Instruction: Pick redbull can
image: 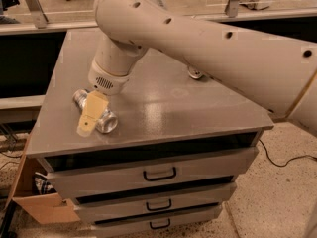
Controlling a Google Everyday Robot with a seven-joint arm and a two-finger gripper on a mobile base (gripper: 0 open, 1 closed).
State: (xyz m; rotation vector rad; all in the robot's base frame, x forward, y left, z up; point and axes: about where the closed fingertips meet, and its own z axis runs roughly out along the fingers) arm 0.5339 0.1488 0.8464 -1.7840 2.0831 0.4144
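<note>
Fingers over lying redbull can, near cabinet top front edge, grip cannot tell

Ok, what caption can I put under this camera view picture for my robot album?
The robot's gripper hangs over the redbull can lying on its side atop the grey drawer cabinet.

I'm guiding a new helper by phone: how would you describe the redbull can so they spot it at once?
Find the grey drawer cabinet; near the front left corner of its top lies the slim silver can, on its side. The gripper sits right over it; the other can is farther back, mostly hidden by the arm.
</note>
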